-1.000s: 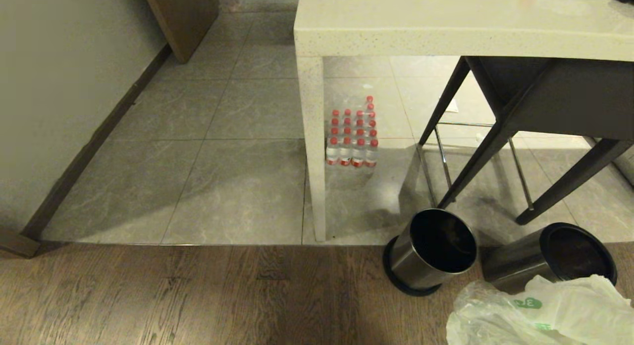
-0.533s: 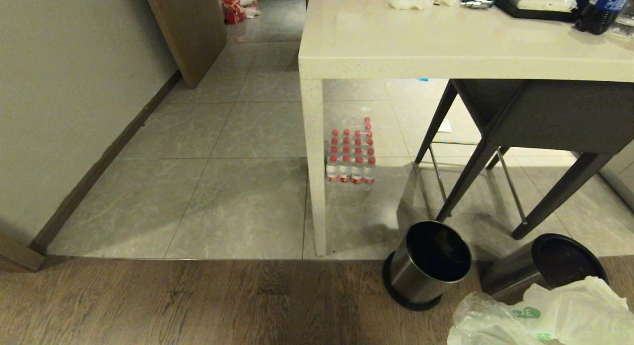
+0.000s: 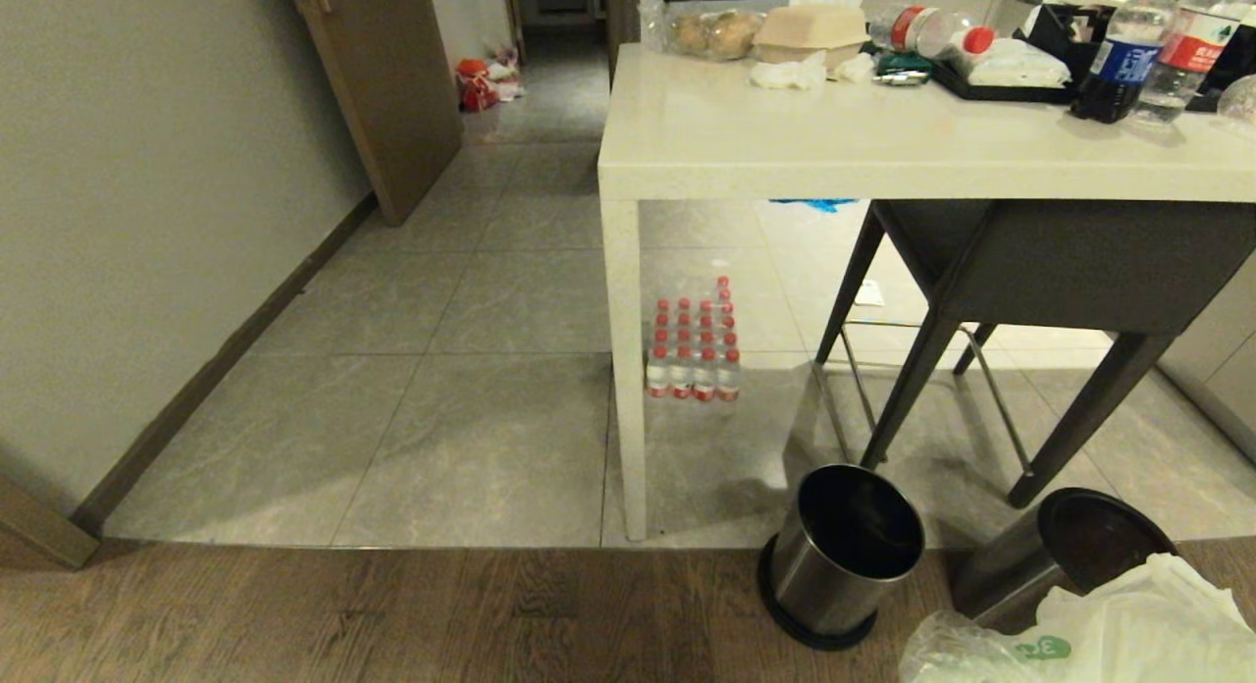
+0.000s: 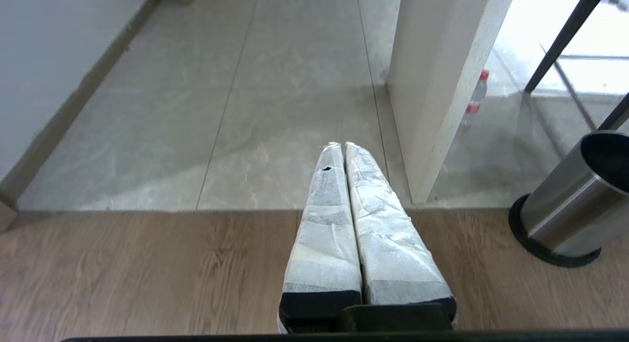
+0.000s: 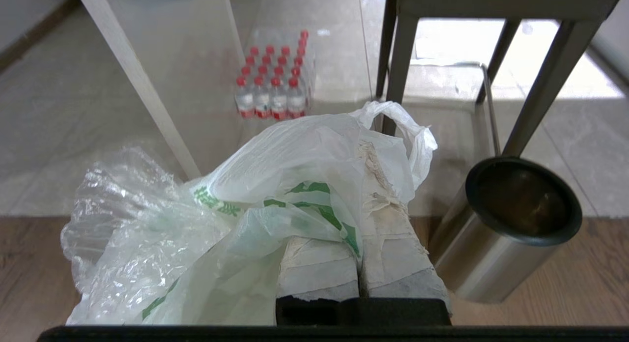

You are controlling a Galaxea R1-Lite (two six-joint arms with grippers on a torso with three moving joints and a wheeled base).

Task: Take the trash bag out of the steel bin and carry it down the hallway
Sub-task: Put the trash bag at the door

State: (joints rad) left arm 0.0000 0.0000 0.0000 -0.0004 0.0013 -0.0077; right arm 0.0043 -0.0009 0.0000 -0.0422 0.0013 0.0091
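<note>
Done: trash bag (image 5: 275, 185) was out of the steel bin (image 5: 506, 229), pinched in the closed right end effector (image 5: 361, 204).
Left end effector (image 4: 344, 150): closed, empty.
Left: the hallway (image 3: 510, 143) carry.

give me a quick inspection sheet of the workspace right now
surface: wooden floor meeting grey floor tiles.
job's things: trash bag out of the bins, held by the right gripper; two steel bins stand empty near the table leg; hallway ahead.
clutter: pack of water bottles under the table; food and bottles on the tabletop.
grippers: right shut on the bag; left gripper shut, empty.
cables: nothing seen.
surroundings: wall, wooden door, dark chair.
</note>
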